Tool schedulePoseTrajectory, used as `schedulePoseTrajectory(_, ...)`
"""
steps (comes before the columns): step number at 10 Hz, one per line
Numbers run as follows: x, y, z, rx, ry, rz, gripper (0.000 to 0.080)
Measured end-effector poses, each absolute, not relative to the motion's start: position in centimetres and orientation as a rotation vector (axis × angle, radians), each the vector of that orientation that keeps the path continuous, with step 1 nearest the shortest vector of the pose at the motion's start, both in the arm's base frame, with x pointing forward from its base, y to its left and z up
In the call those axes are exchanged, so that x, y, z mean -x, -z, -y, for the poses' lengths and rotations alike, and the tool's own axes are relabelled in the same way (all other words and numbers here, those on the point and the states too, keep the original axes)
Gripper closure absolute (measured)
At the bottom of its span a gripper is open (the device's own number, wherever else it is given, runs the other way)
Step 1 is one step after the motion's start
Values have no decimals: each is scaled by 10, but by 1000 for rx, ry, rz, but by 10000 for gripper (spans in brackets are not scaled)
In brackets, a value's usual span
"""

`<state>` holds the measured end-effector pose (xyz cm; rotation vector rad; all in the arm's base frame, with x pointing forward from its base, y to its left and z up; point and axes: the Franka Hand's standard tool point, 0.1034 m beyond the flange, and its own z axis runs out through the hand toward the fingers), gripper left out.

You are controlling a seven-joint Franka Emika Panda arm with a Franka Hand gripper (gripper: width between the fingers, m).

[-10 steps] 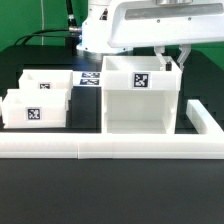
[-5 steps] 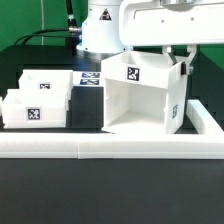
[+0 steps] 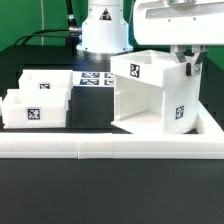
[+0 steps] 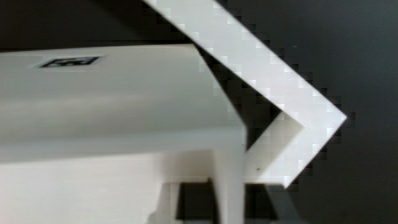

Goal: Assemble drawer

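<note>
The drawer's large white boxy housing [image 3: 150, 95] stands at the exterior view's right, turned a little, with square tags on its upper front panel and side wall. My gripper [image 3: 186, 65] is shut on the housing's right wall from above. In the wrist view the dark fingers [image 4: 192, 200] straddle the thin white wall of the housing [image 4: 107, 110], one on each side. Two small white trays [image 3: 38, 98] with tags sit at the exterior view's left, one behind the other.
A long low white border wall [image 3: 100, 147] runs along the front and turns back at the exterior view's right [image 3: 210, 122]. The marker board [image 3: 97, 78] lies behind the trays. The robot base [image 3: 105, 30] stands at the back.
The housing has slid toward the exterior view's right and turned, held by my gripper, until its right corner is near the border wall. The trays have not moved.
</note>
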<state>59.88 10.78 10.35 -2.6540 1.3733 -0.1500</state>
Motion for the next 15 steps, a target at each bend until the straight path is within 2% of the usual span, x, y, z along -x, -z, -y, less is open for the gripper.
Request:
schedulePoseTrajectory(4, -597, -100, -106, 2355, 81, -1805, 757)
schedulePoseTrajectory(7, -608, -99, -105, 2112, 35, -2053, 755)
schedulePoseTrajectory(13, -654, -100, -105, 2097, 43, -2060, 755)
schedulePoseTrajectory(15, -654, -101, -106, 2115, 7, -2074, 755)
